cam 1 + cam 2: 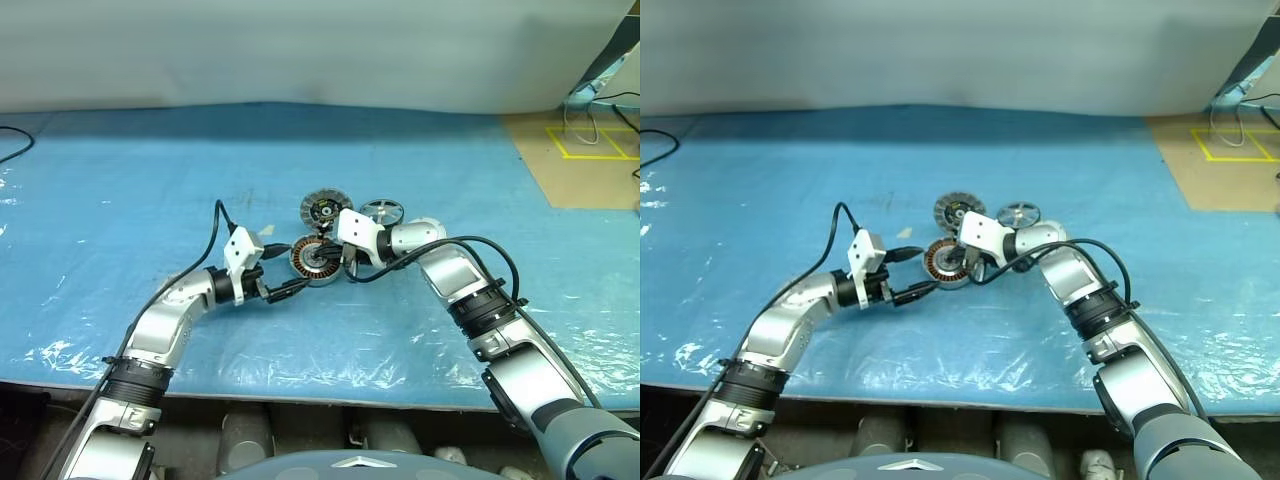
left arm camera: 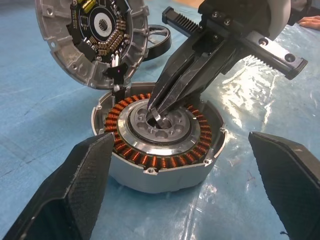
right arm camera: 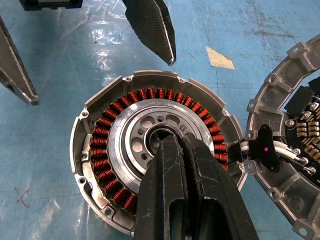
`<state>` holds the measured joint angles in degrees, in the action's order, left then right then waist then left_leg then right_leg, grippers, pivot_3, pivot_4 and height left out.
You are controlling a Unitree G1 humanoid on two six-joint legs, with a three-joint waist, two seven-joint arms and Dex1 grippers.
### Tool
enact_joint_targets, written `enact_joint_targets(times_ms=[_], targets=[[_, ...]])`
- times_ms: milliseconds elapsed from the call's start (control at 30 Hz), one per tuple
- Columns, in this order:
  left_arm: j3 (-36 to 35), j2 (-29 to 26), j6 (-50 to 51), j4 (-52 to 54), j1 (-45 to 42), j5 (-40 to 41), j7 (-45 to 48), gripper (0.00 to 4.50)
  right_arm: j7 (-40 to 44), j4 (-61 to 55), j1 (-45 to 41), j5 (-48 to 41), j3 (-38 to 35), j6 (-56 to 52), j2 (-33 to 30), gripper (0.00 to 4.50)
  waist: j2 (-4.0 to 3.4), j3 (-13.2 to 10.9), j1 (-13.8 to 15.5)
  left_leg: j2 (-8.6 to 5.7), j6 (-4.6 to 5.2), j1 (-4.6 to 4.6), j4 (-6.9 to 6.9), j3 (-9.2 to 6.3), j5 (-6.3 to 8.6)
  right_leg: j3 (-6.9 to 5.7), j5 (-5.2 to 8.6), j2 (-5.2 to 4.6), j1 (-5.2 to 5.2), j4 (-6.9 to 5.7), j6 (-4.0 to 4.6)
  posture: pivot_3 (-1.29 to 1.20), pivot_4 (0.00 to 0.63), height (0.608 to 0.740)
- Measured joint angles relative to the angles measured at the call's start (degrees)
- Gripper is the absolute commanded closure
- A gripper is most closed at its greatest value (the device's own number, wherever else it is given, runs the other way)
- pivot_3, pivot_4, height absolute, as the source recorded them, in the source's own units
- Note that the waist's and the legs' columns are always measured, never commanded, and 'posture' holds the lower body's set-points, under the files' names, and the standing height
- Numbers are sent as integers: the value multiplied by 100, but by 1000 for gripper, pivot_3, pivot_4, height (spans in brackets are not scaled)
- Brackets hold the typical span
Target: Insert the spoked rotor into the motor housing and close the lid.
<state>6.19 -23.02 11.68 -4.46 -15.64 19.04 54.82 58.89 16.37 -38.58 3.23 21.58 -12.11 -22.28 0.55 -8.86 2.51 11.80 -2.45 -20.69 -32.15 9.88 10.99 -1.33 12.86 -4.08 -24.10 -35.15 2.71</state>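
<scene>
Nearest the camera, the left claw (image 1: 285, 290) hovers just left of the motor housing (image 1: 313, 260), its two black fingers (image 2: 75, 185) spread wide and flanking the housing's wall without touching it. Copper windings ring the housing, which sits on the blue-covered desk (image 1: 120, 200). Reaching in from the right, the right claw (image 3: 176, 145) has its fingers pressed together, tips dipped into the housing's dark centre hole. Just behind the housing the lid (image 1: 322, 209) lies beside it, joined by short wires. To the lid's right rests the spoked rotor (image 1: 381, 211), apart from both claws.
</scene>
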Motion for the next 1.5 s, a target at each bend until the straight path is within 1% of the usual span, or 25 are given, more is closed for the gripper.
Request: enact_joint_targets(times_ms=[233,433,567,767,867,1000,1100,1233,1500], targets=[[1,26,-47,0,17,-4,-8,0,-28,-182,14,-620,-523,-366,183,4439,0,0,-1,1,1,0,0,0,1,0,0,0,0,0,0,0,150,740],[4,41,-48,-2,15,-10,-8,0,-6,-280,29,-826,-580,-595,199,4439,0,0,0,0,0,0,0,0,1,0,0,0,0,0,0,0,150,740],[6,51,-48,-34,-26,-12,-7,0,-32,-379,51,-1224,-821,-1029,352,4439,0,0,0,1,-1,1,1,0,2,0,0,0,0,0,0,0,150,740],[6,57,-62,-171,-115,-18,-3,0,11,-285,145,-1455,-838,-1838,345,4439,0,0,10,0,-4,-3,1,0,0,-1,0,0,-1,2,0,0,150,740],[5,49,-84,-171,-103,-18,15,0,31,-291,171,-1353,-718,-1753,199,4439,0,0,6,0,-6,-3,1,0,0,-2,0,0,-2,2,0,0,150,740],[6,46,-125,-171,-77,-18,26,0,6,-293,174,-1198,-592,-1555,174,4439,0,0,0,0,-7,-2,1,0,1,-2,0,0,-2,2,0,0,150,740],[6,46,-142,-172,-74,-18,53,0,71,-292,129,-992,-370,-1306,58,4439,0,0,5,1,-7,-4,0,0,1,-2,0,-1,-2,2,0,0,150,740],[6,40,-190,-170,12,-18,89,0,302,-223,-96,-834,-209,-1016,-110,4439,1,-1,-10,0,-6,-3,1,0,1,-2,0,0,-2,3,0,0,150,740],[11,64,-200,-174,4,-23,89,0,691,407,-541,-571,-35,-524,-149,4439,2,-2,3,1,-1,-6,0,-1,1,-3,0,-1,-3,2,0,0,150,740]])
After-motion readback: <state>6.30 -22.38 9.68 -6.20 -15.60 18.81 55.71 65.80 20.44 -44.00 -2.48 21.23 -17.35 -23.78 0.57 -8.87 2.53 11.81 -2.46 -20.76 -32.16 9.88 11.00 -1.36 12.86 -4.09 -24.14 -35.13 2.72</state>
